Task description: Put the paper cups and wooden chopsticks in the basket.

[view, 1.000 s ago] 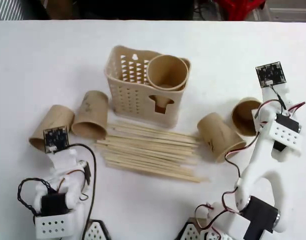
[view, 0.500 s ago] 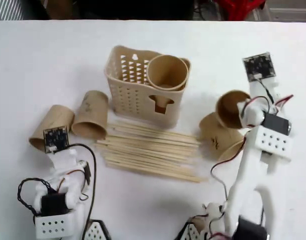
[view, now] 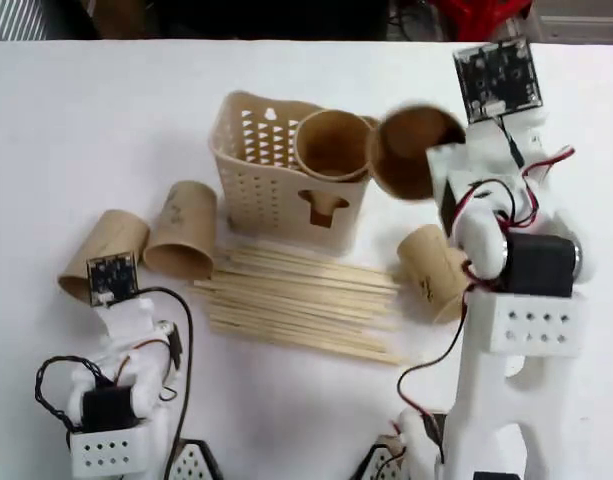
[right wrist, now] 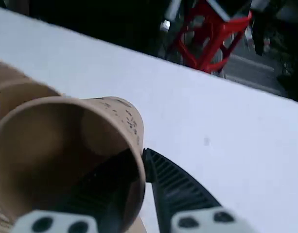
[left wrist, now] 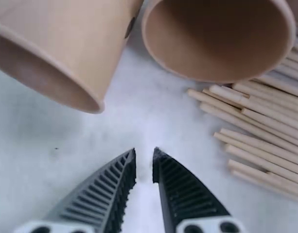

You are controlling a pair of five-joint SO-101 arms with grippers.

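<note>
A perforated beige basket stands upright mid-table with one paper cup inside its right end. My right gripper is shut on the rim of another paper cup, held tilted in the air just right of the basket; one finger is inside the cup, the other outside, gripper. A third cup lies below it. Two cups lie at the left. Wooden chopsticks lie piled in front of the basket. My left gripper hovers low before those two cups, jaws nearly together, holding nothing.
The white table has bare room behind and to the left of the basket. Its far edge runs along the top of the high view; a red stool stands beyond it. Loose cables hang around both arm bases.
My right gripper has lifted the cup from the table at the right and carried it up and leftward to the basket's right end. The left arm has stayed still.
</note>
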